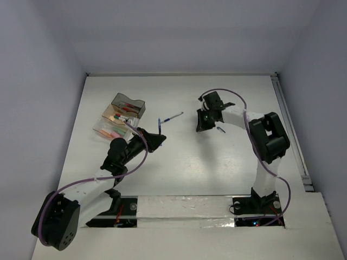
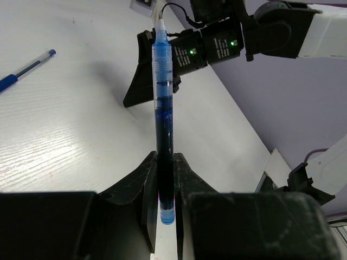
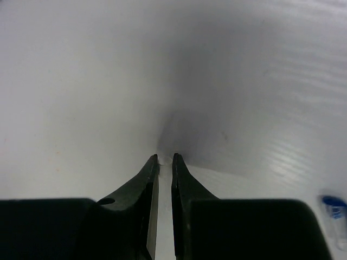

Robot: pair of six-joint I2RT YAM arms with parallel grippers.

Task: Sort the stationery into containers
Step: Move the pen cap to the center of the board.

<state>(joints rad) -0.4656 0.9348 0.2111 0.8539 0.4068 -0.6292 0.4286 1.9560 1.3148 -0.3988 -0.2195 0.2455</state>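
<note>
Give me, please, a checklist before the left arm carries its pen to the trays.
1. Pen clamped in left gripper: ok.
2. Pen in line with fingers: not ok, it sits crosswise.
3. Trays in top view, left of that gripper: ok.
4. Free room in trays: cannot tell.
5. Right gripper away from that path, jaws nearly shut, nothing seen held: ok.
6. Other pen sorted: not ok, it lies loose.

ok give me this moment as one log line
left gripper: shut on blue pen | right gripper: shut, nothing seen in it | second pen: loose on table
</note>
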